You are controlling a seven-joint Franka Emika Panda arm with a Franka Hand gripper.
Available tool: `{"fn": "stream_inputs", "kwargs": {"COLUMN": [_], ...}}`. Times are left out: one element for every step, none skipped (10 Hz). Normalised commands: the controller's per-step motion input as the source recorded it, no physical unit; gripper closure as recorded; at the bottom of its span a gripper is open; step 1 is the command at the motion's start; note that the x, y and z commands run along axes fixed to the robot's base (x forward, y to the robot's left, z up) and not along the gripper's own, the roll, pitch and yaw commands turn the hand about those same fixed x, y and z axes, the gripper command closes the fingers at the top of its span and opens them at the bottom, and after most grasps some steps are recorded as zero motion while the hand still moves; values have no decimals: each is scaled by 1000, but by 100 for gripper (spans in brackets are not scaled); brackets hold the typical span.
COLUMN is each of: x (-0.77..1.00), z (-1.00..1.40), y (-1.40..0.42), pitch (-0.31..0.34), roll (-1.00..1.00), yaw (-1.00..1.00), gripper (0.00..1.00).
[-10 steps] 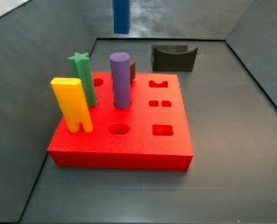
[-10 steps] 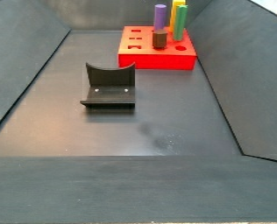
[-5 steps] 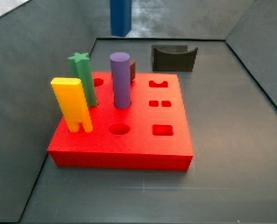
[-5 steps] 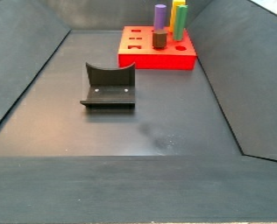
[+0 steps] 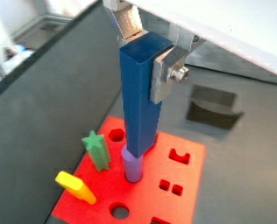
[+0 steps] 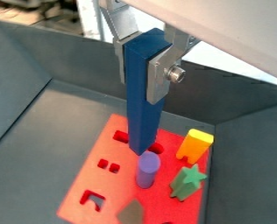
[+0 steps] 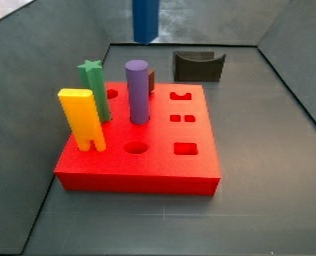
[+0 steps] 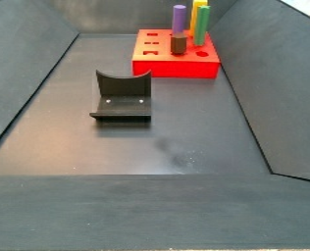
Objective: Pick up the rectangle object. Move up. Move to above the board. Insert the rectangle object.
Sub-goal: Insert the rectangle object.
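My gripper (image 5: 147, 57) is shut on the top of the rectangle object (image 5: 141, 105), a tall dark blue bar hanging upright; both wrist views show this (image 6: 144, 61). The bar (image 6: 144, 105) hangs high over the red board (image 5: 152, 188), its lower end apart from it. In a side view only the bar's lower end (image 7: 145, 20) shows at the top edge, behind the board (image 7: 147, 165); the gripper is out of that view. The other side view shows the board (image 8: 184, 69) but neither bar nor gripper.
A purple cylinder (image 7: 138, 92), a green star peg (image 7: 91, 85) and a yellow-orange block (image 7: 81, 118) stand in the board. A small dark grey holder (image 7: 198, 66) sits on the floor beyond it, also in the other side view (image 8: 121, 96). Grey walls surround the floor.
The blue bar's lower end has shifted a little to the right at the top of the side view. The board and pegs have not moved.
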Motion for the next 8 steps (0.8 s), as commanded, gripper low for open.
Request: {"fn": "stream_inputs", "kwargs": {"x": [506, 560, 514, 331, 94, 3, 0, 54], "z": [-29, -31, -34, -40, -120, -140, -166, -197], "y": [0, 0, 0, 0, 0, 0, 0, 0], "pitch": [0, 0, 0, 0, -26, -34, -57, -47], "roll": [0, 0, 0, 0, 0, 0, 0, 0], "yaw": [-623, -566, -609, -780, -994, -1000, -1000, -1000], "gripper": [100, 100, 100, 100, 100, 100, 100, 100]}}
